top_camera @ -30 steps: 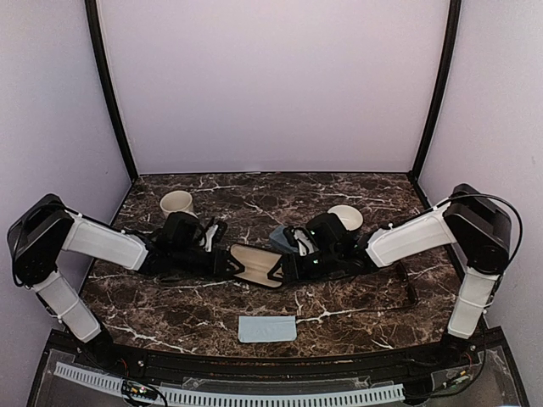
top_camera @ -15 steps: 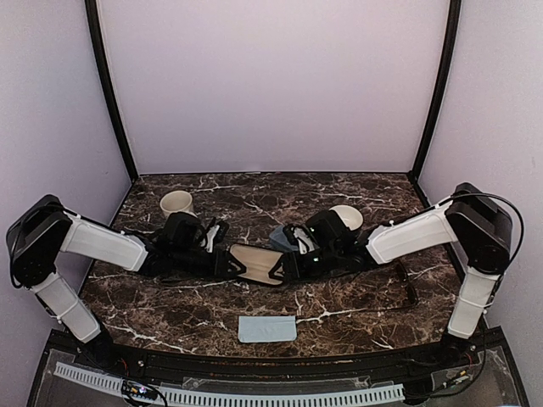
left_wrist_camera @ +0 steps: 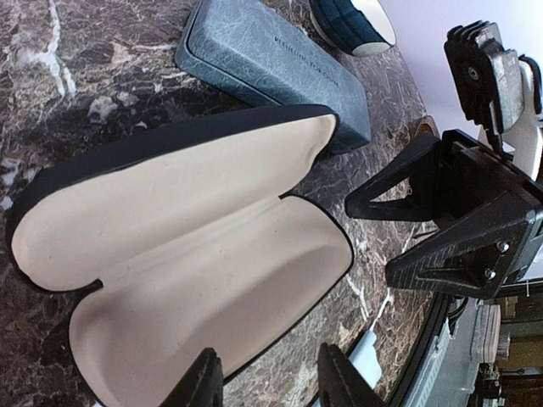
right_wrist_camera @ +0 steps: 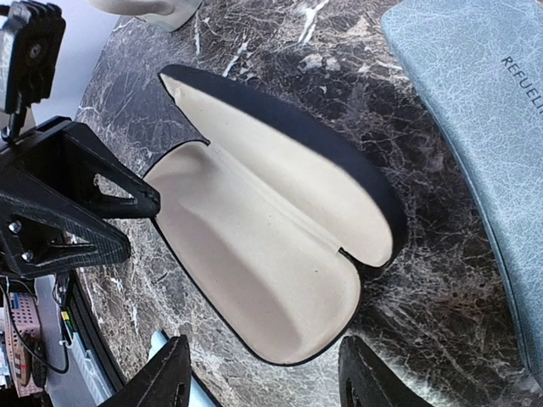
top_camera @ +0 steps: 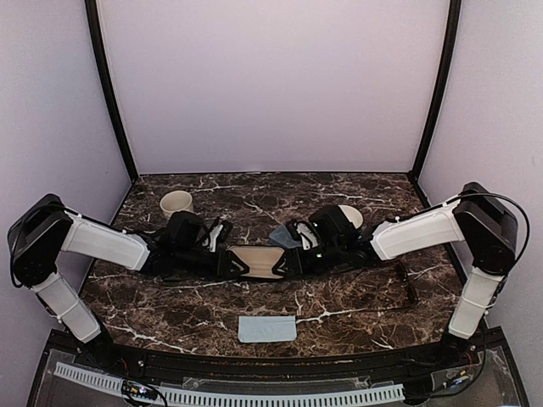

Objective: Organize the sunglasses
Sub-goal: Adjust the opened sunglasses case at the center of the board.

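The black glasses case [top_camera: 254, 261] lies open on the table and its beige lining is empty. It shows in the left wrist view [left_wrist_camera: 195, 246] and the right wrist view [right_wrist_camera: 271, 246]. My left gripper [top_camera: 222, 262] is open at its left end [left_wrist_camera: 270, 386]. My right gripper [top_camera: 293, 259] is open at its right end [right_wrist_camera: 267, 377]. Neither holds anything. The blue-grey case [top_camera: 282, 235] lies shut just behind [left_wrist_camera: 271, 72] [right_wrist_camera: 475, 127]. A thin dark shape [top_camera: 407, 284] at the right may be sunglasses; I cannot tell. No other pair shows.
A white cup [top_camera: 176, 203] stands at the back left and a bowl [top_camera: 346, 216] behind my right gripper. A light blue cloth [top_camera: 267, 328] lies near the front edge. The two grippers face each other closely across the case.
The open case has turned from slanted to level between the grippers. My right gripper has shifted slightly back and right. The left arm has barely moved.
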